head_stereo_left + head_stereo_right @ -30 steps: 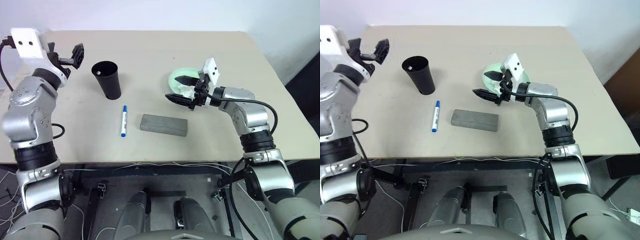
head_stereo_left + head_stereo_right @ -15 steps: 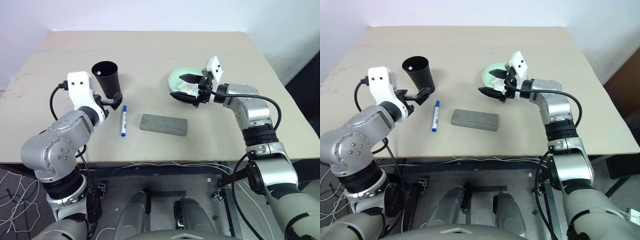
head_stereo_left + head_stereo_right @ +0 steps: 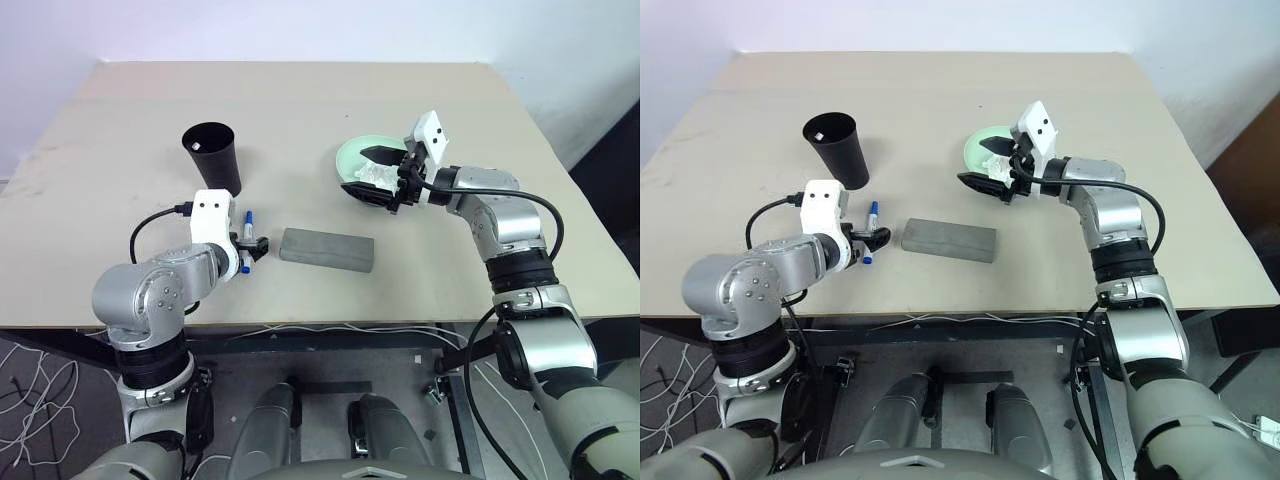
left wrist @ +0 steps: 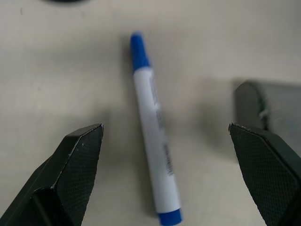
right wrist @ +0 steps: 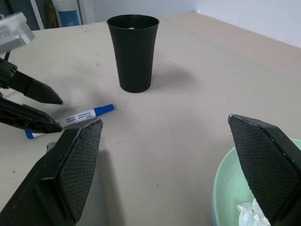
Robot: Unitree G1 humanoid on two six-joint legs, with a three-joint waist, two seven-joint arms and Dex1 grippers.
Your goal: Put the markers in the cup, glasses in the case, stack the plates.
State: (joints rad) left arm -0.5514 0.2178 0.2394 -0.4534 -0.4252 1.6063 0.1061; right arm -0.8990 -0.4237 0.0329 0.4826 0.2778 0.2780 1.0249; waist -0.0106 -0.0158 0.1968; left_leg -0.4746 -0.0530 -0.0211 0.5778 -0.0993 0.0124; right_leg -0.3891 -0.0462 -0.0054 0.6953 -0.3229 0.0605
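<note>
Left gripper (image 4: 164, 136) hangs low over the beige table (image 3: 300, 110) with its 2 black fingers (image 4: 77, 155) spread wide, one on each side of the marker (image 4: 155, 141), and neither finger touches it. That white marker with a blue cap and blue end lies flat on the table, between the black cup (image 3: 212, 157) and the near table edge, just beside the left end of the grey case (image 3: 327, 249). The cup stands upright, rim up, well apart from the case. The case lies shut and flat near the middle of the table. Right gripper (image 3: 372, 172) is held level over the near left rim of the mint green plate (image 3: 352, 155), its 2 fingers also spread wide and holding nothing. A crumpled white tissue (image 3: 377, 176) lies in that plate, showing between the right fingers. From the right wrist view a thin blue edge shows under the green plate's rim, but whether that is the second plate cannot be told. The right wrist view also shows the left gripper's 2 fingers pointing toward the marker's end.
</note>
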